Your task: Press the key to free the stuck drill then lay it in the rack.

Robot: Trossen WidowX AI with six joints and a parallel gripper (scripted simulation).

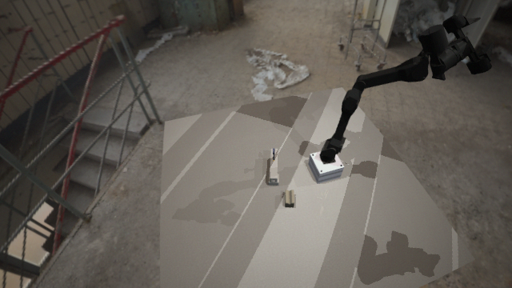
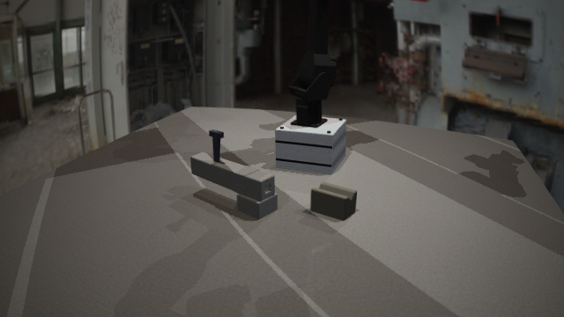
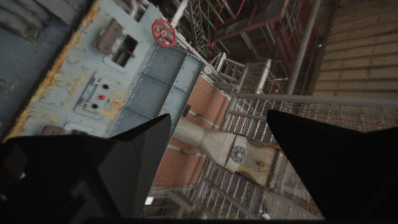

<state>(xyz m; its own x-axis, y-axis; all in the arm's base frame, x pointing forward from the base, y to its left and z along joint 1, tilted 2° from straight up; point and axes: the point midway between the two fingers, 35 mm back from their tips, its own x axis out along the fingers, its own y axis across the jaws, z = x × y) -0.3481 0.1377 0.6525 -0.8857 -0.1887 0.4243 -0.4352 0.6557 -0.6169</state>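
Navy T-headed key (image 1: pixel 274 154) (image 2: pixel 216 146) standing toward desk's left edge, exterior view | drill presumably sitting hidden in sleeve (image 1: pixel 274 170) (image 2: pixel 229 174) | gripper (image 1: pixel 482 43) (image 3: pixel 217 116) hanging empty, jaws gaping | off-centre pressing possibly tipping overhanging sleeve

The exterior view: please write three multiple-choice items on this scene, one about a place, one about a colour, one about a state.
1. Where does the robot arm stand?
A) on the long raised bar
B) on the box-shaped base
C) on the grooved block

2. What colour is the upright T-shaped piece?
A) dark blue
B) yellow
C) white

3. How is the gripper?
A) shut on the block
B) shut, empty
C) open

1 B: its foot is on the top of the box-shaped base.
2 A: the T-shaped piece looks dark blue.
3 C: the gripper shows a wide gap between its fingers.
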